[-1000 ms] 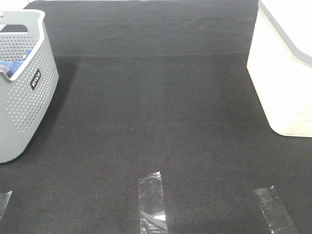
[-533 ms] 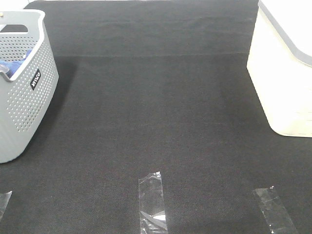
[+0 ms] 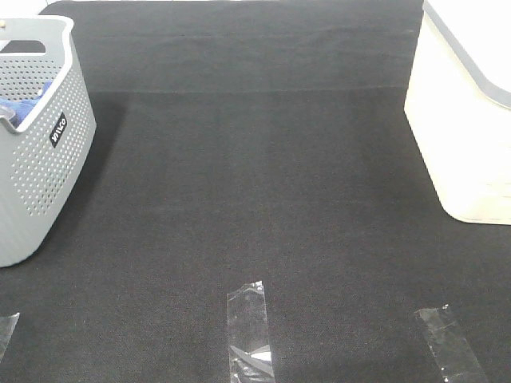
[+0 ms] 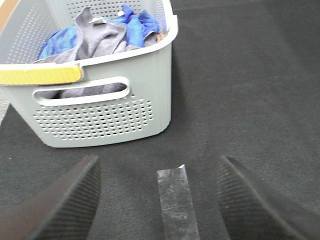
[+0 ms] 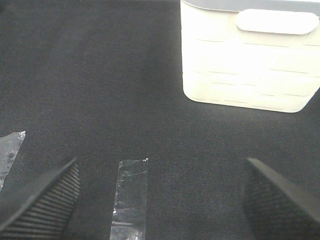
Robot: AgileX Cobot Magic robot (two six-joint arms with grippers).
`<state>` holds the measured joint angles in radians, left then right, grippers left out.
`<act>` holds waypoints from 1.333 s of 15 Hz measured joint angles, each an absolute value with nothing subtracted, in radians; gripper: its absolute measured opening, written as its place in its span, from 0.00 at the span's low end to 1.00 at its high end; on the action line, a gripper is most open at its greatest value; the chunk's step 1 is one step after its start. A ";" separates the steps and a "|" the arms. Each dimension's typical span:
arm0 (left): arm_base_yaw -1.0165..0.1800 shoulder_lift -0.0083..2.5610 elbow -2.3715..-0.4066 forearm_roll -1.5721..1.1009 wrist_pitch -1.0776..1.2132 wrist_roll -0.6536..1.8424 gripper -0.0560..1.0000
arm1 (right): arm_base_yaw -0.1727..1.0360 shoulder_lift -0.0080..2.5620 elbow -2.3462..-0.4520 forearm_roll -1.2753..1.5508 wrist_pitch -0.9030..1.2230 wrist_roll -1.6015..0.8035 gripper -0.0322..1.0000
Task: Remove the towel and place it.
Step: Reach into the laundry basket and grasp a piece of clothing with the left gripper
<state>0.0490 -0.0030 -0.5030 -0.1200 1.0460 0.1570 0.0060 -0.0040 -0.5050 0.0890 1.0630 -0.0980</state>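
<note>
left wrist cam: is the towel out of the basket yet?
No, the grey towel lies bunched inside the basket, beside a blue cloth.

My left wrist view shows the towel [image 4: 100, 37] only partly hidden behind the basket [image 4: 100, 115] wall. The white bin [image 3: 459, 144] is cropped at the frame edge; basket label [image 3: 59, 129] unreadable.

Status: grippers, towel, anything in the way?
Left gripper, right gripper: jaws open, empty. Slate grey terry towel in grey perforated plastic basket. Bright blue cloth bunched beside it.
</note>
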 joint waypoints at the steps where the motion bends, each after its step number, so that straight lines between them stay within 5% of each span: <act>1: 0.049 -0.003 -0.510 -0.123 1.031 0.156 0.65 | 0.006 -0.004 -0.505 0.089 1.063 -0.098 0.81; 4: 0.049 0.060 -0.547 -0.120 0.847 0.105 0.65 | 0.006 -0.004 -0.505 0.089 1.063 -0.098 0.81; 11: 0.049 0.714 -0.678 -0.009 0.344 -0.111 0.65 | 0.006 -0.004 -0.505 0.089 1.063 -0.098 0.81; 14: 0.049 0.996 -0.863 -0.008 0.378 -0.123 0.65 | 0.006 -0.004 -0.505 0.089 1.063 -0.098 0.81; 20: 0.049 1.433 -1.360 0.066 0.815 -0.125 0.65 | 0.006 -0.004 -0.505 0.089 1.063 -0.098 0.81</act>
<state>0.0490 1.4330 -1.3600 0.0660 0.8150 -0.1250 0.0060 -0.0040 -0.5050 0.0890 1.0630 -0.0980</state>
